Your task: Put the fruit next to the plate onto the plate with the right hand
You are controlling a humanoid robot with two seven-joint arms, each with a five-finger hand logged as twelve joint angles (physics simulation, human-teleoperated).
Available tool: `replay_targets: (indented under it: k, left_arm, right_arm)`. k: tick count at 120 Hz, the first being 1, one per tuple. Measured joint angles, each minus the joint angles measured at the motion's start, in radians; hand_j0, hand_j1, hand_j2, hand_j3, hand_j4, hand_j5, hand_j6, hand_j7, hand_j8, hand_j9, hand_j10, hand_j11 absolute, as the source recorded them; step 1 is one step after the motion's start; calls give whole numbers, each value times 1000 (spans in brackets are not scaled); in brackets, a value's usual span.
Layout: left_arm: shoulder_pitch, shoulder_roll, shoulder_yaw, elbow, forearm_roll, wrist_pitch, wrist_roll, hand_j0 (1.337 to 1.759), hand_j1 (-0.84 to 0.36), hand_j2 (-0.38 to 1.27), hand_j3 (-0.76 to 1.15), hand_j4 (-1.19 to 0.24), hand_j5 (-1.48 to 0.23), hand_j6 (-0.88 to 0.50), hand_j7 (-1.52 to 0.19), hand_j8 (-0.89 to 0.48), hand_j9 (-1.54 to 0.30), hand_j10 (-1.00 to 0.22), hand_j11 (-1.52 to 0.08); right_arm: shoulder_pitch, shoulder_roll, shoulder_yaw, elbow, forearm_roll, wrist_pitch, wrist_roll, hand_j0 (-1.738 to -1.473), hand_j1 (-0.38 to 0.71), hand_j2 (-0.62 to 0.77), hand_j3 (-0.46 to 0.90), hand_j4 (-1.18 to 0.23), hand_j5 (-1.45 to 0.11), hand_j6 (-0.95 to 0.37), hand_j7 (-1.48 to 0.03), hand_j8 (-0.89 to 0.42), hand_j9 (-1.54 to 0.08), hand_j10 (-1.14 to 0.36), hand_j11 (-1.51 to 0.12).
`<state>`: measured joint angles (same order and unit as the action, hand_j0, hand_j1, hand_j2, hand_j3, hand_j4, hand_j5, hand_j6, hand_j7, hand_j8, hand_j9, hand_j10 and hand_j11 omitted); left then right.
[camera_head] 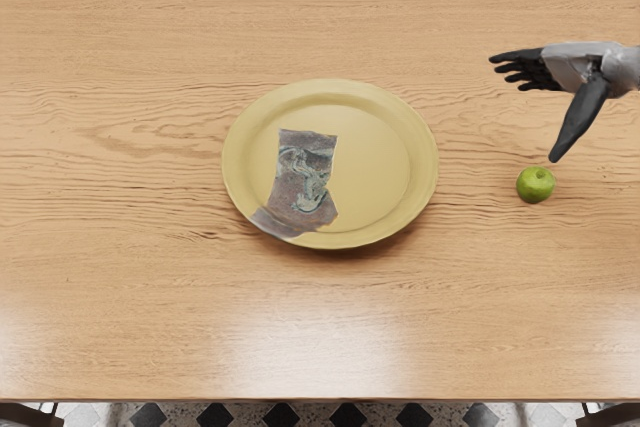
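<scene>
A small green apple (536, 184) lies on the table to the right of a yellow plate (400, 137). The plate carries a grey-green patterned patch on its left half. My right hand (545, 87) comes in from the right edge and hovers above and slightly behind the apple, apart from it. Its fingers (520, 69) are spread toward the left and its thumb points down toward the apple. It holds nothing. The left arm is out of view.
The wooden table (120, 277) stretches wide on all sides of the plate. Its far edge meets a grey floor at the top, and its front edge runs along the bottom of the picture.
</scene>
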<state>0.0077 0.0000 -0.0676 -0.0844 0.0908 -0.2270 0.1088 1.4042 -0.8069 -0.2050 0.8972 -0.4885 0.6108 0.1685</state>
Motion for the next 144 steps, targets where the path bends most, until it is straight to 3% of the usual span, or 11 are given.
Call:
replay_targets:
  k: [22,34,40,50,64,72,81,94,116,144]
  left_arm:
    - [0,0,0,0,0,0,0,1658,349,0,0,-1,0,-1,0,-1,0,0,0]
    - [0,0,0,0,0,0,0,1658,349,0,0,-1,0,-1,0,-1,0,0,0]
    - [0,0,0,0,0,0,0,1658,349,0,0,-1,0,-1,0,-1,0,0,0]
    - [0,0,0,0,0,0,0,1658,349,0,0,-1,0,-1,0,-1,0,0,0]
    - [0,0,0,0,0,0,0,1658,349,0,0,0,0,-1,0,-1,0,0,0]
    - [0,0,0,0,0,0,0,1658,349,0,0,0,0,-1,0,-1,0,0,0]
    - [0,0,0,0,0,0,0,1658,349,0,0,0,0,-1,0,-1,0,0,0]
    - [0,0,0,0,0,0,0,1658,349,0,0,0,0,-1,0,-1,0,0,0]
    - [0,0,0,0,0,0,0,1658,349,0,0,0,0,-1,0,-1,0,0,0]
    - [0,0,0,0,0,0,0,1658,349,0,0,0,0,-1,0,-1,0,0,0]
  right_arm:
    - [-15,4,16,-5,3,0,-16,-1658,-331,-2,0,-20,-22,-21,-22,-20,-22,-19,-22]
    - [-20,12,71,11,2,0,-196,-1658,-330,-2,0,-20,-22,-21,-22,-20,-22,-19,-22]
    - [-12,27,86,27,0,0,-309,-1658,-330,-2,0,-20,-22,-21,-22,-20,-22,-19,-22]
    - [19,40,94,130,-41,0,-481,-1658,-330,-2,0,-20,-22,-21,-22,-20,-22,-19,-22]
    - [51,20,88,309,-109,-108,-649,-1658,-329,-3,0,-21,-23,-22,-23,-21,-23,-20,-23]
    - [57,11,86,358,-147,-172,-711,-1658,-328,-3,0,-22,-24,-23,-24,-22,-24,-21,-24]
    - [58,6,72,410,-195,-278,-746,-1658,-327,-3,0,-23,-25,-24,-25,-23,-25,-22,-25]
    - [57,6,53,472,-233,-397,-768,-1658,-328,-3,0,-23,-25,-24,-24,-23,-25,-22,-25]
    - [1,26,41,531,-250,-537,-777,-1658,-327,-3,0,-24,-26,-26,-25,-24,-26,-23,-26]
    - [-46,44,-6,546,-271,-683,-779,-1658,-325,-3,0,-26,-28,-27,-28,-26,-28,-25,-28]
